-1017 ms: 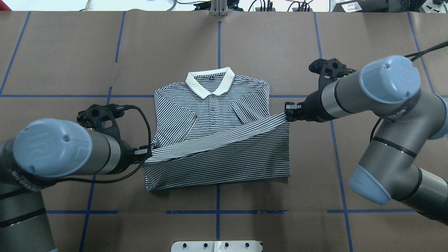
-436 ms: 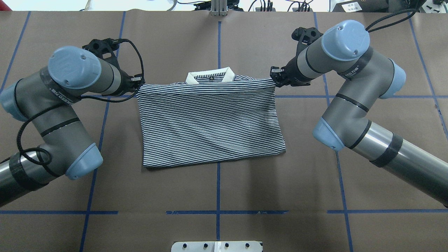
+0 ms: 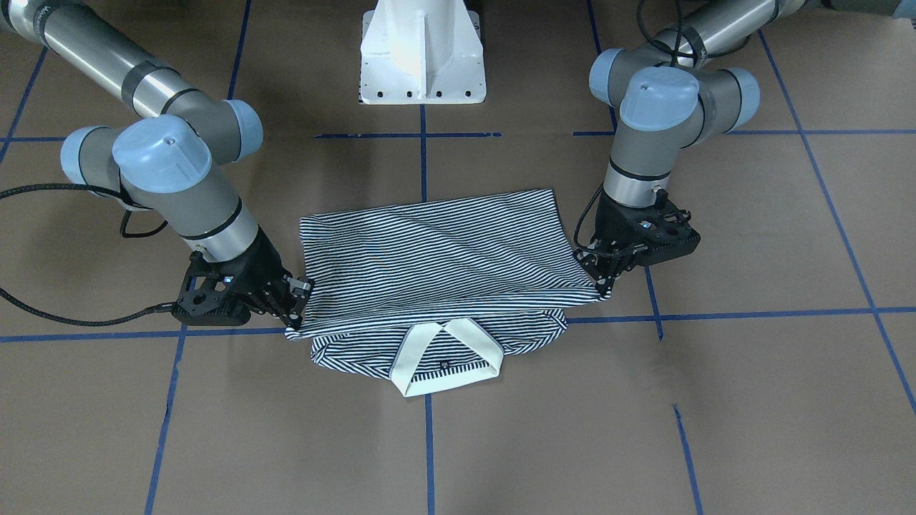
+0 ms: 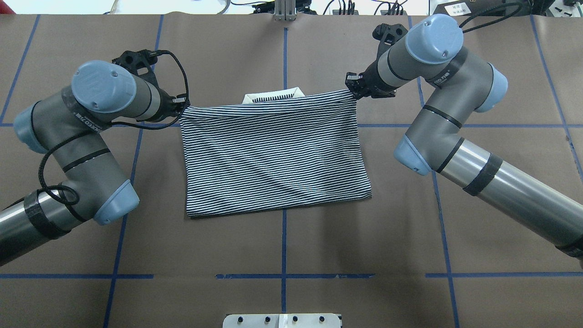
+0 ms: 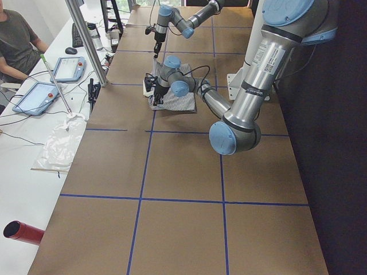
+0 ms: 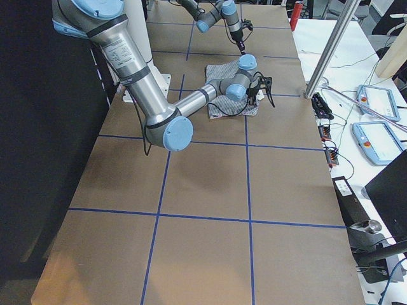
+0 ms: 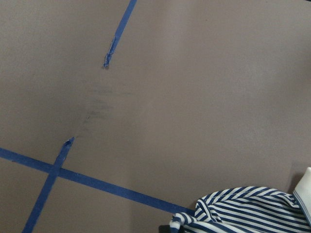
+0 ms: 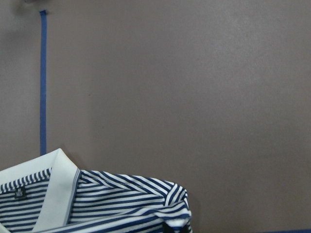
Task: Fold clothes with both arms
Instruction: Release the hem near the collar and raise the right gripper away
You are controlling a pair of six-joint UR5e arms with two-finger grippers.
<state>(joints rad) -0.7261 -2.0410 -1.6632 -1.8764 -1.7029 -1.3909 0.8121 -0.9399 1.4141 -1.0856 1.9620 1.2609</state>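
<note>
The navy-and-white striped polo shirt point(image 4: 273, 155) is folded in half at the centre of the brown worktop point(image 4: 282, 246). Its hem corners are clenched by the left tool point(image 4: 182, 105) at 10 o'clock and the right tool point(image 4: 353, 89) at 2 o'clock. Release is judged not yet done.

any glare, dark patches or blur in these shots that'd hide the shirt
Overhead exterior: even light, polo shirt sharp, the frame's top strip blown out white. Front-facing: sheen on the silver tube of the right arm, shirt clear. Exterior left and exterior right: a black unlit band on the robot's side, shirt small. Wrist views: soft, no glare.
</note>
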